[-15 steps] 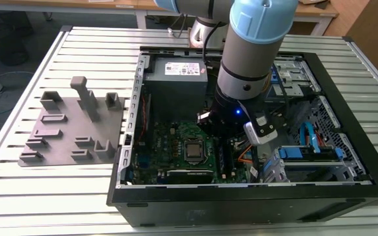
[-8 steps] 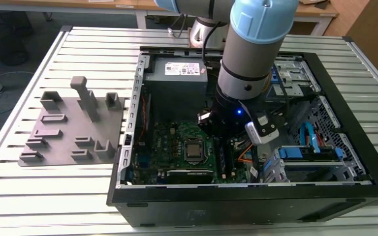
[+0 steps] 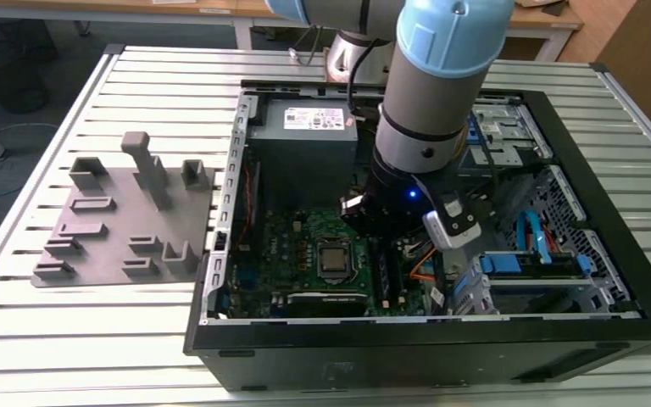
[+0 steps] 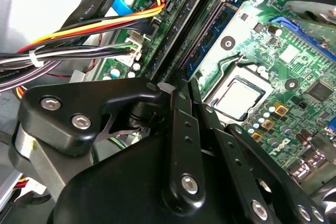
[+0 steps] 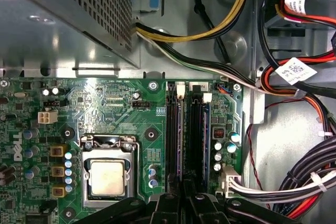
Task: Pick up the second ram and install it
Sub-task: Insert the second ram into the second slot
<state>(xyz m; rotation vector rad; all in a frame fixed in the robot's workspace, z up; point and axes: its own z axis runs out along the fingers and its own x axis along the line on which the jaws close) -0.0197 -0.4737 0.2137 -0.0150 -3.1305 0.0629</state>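
The second ram [image 5: 179,140] is a thin dark stick standing on edge in a slot of the green motherboard [image 3: 292,246], just beside the processor [image 5: 107,177]. In the second wrist view the second ram [image 4: 184,30] runs straight away from my fingertips. My gripper [image 5: 184,188] is down inside the open computer case, with its black fingers [image 4: 178,129] drawn close together over the stick's near end. In the exterior view my gripper [image 3: 386,242] hangs over the slots to the right of the processor [image 3: 334,259]. The other memory stick [image 5: 205,140] sits in a neighbouring slot.
A grey plastic fixture [image 3: 122,220] lies on the slatted table at the exterior view's left. The power supply [image 3: 303,140] stands at the case's back. Bundled cables [image 5: 310,182] run close beside the slots. A drive cage [image 3: 529,254] fills the case's right side.
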